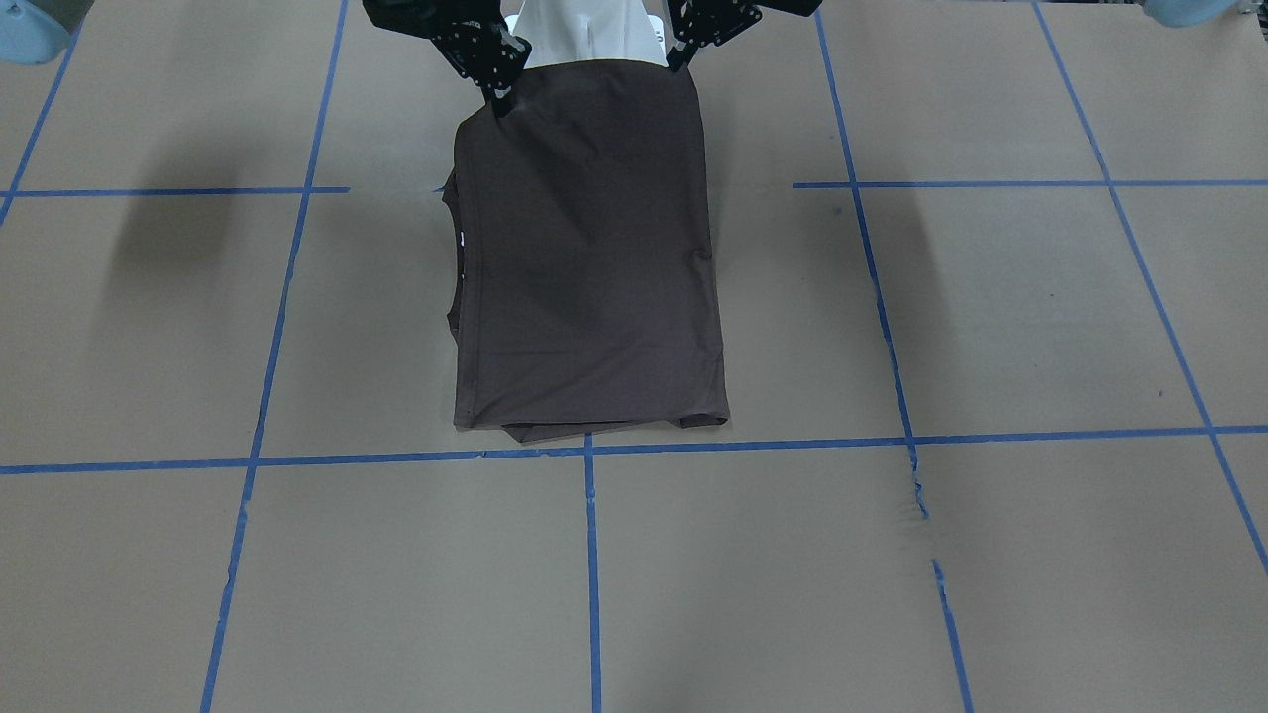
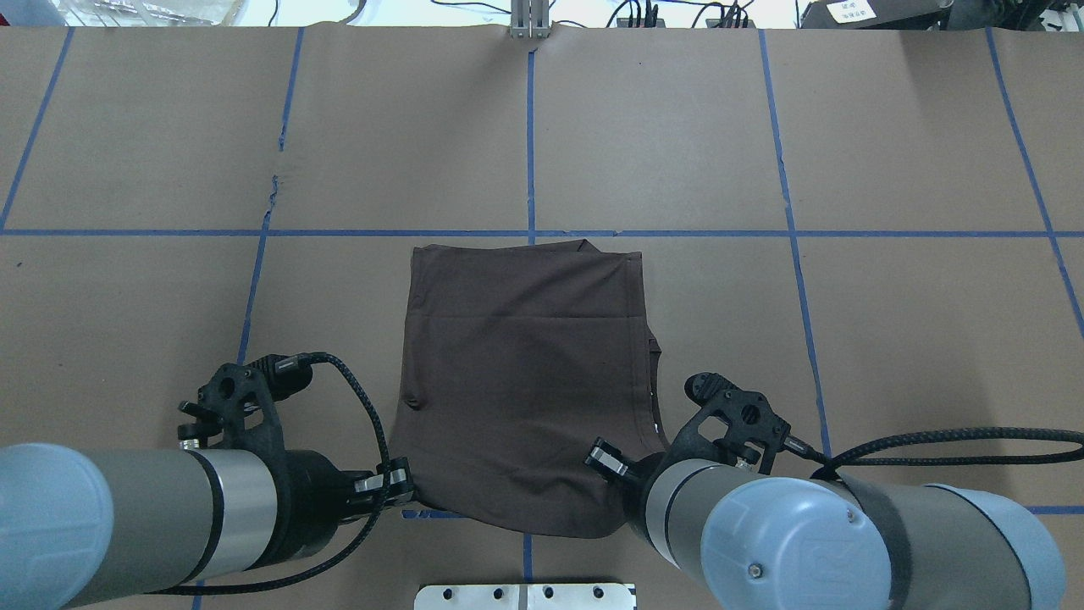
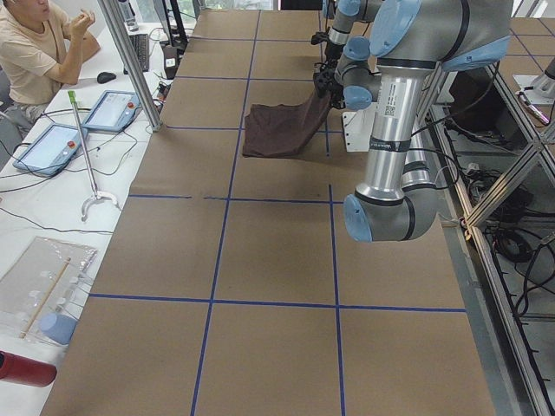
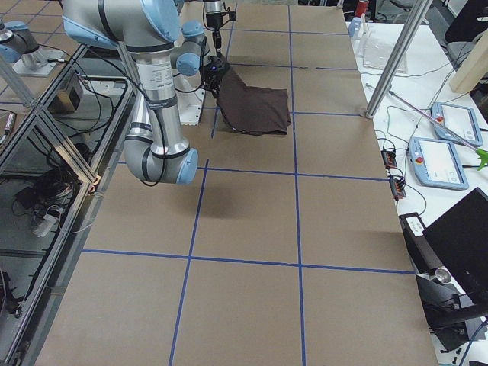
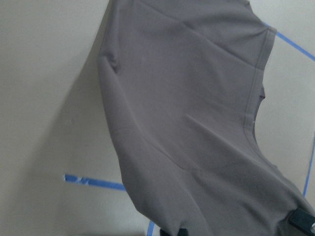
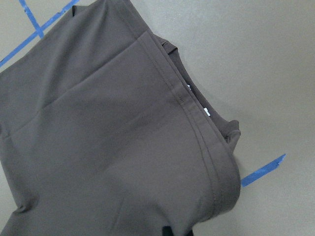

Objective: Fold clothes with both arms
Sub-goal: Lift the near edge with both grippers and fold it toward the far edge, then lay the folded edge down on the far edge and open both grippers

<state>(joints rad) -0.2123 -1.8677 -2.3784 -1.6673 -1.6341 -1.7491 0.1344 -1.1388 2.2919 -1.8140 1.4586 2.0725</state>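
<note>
The dark brown-grey T-shirt (image 1: 584,267) is folded into a long rectangle in the middle of the table (image 2: 525,373). Its far end rests on the table and its end nearest the robot is raised. My left gripper (image 1: 680,61) is shut on one raised corner, which also shows in the overhead view (image 2: 405,493). My right gripper (image 1: 498,102) is shut on the other raised corner (image 2: 616,474). The side views show the cloth (image 3: 282,130) (image 4: 255,107) sloping up from the table to the grippers. Both wrist views show the shirt hanging below the fingers (image 5: 197,123) (image 6: 108,147).
The white pedestal (image 1: 589,35) stands just behind the raised edge. Blue tape lines (image 2: 529,233) cross the brown paper table cover. An operator (image 3: 35,52) sits past the far table edge beside tablets (image 3: 113,108).
</note>
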